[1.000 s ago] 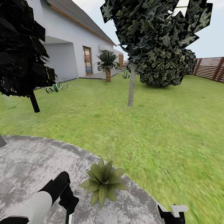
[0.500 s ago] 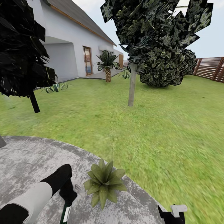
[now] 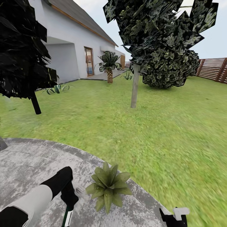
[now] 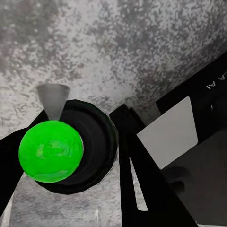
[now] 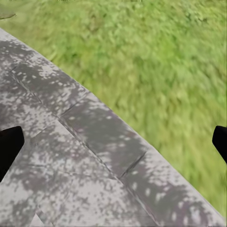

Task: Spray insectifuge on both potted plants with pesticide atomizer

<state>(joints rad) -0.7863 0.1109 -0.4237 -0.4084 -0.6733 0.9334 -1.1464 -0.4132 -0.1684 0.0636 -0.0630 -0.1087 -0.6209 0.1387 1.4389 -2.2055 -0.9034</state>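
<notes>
The left tool (image 3: 70,206) was clamped on the slender green-and-white pesticide atomizer (image 3: 66,218), so the pickup looked done. Its stem ran roughly upright, the long axis vertical, and in the left wrist view its bright green round cap (image 4: 50,151) faced the camera. The right tool (image 3: 173,216) held nothing, fingers spread wide. Just beside the atomizer, on the round grey stone patio (image 3: 28,160), stood one potted plant with pointed green leaves (image 3: 108,186); any spray coverage could not be judged, and a second plant remained.

speckled grey patio (image 3: 28,164), green potted plant (image 3: 108,187), bright green atomizer (image 4: 51,151)
</notes>
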